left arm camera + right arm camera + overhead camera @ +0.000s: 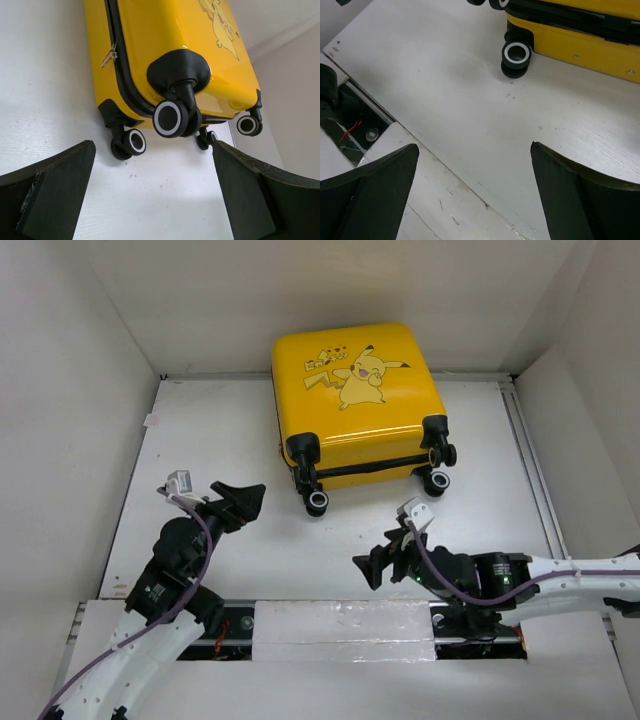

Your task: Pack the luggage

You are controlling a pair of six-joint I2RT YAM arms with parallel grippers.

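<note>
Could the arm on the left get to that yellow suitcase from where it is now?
Probably yes: the left tool is open, pointing at the luggage, with only bare table between.

You see two arms with white lower links and black joint housings, a purple-grey cable running along each. A small white-grey camera block tops each wrist. The left gripper and right gripper carry broad black wedge-shaped fingers.
</note>
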